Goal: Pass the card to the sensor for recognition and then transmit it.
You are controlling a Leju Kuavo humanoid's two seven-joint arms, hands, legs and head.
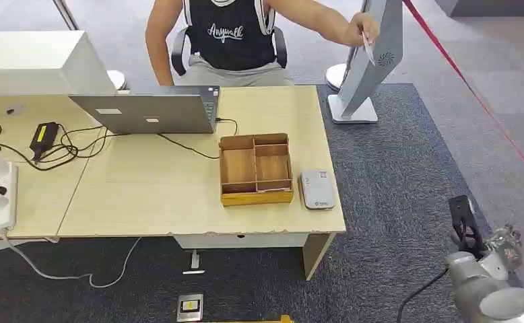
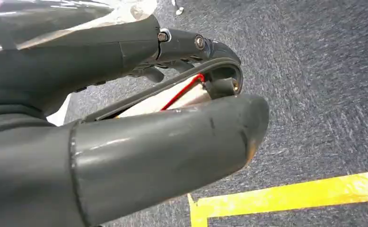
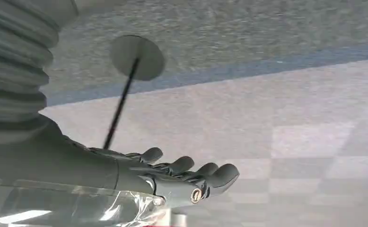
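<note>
A seated person behind the table holds a small white card [image 1: 368, 46] up at the far right, beside a tilted grey standing panel [image 1: 370, 60]. The grey card sensor [image 1: 316, 189] lies flat on the table's near right corner, next to a wooden compartment box [image 1: 255, 169]. My right hand [image 1: 464, 225] hangs low to the right of the table, off its edge; the right wrist view shows this right hand [image 3: 182, 177] with fingers stretched out and nothing in it. My left hand [image 2: 182, 94] hangs over the carpet, fingers bent loosely toward the thumb, holding nothing.
An open laptop [image 1: 148, 111], a power strip [image 1: 0, 195] and tangled cables [image 1: 64, 151] occupy the table's left half. A red barrier rope [image 1: 475, 101] crosses the floor at right. Yellow tape [image 2: 286, 198] marks the carpet under my left hand.
</note>
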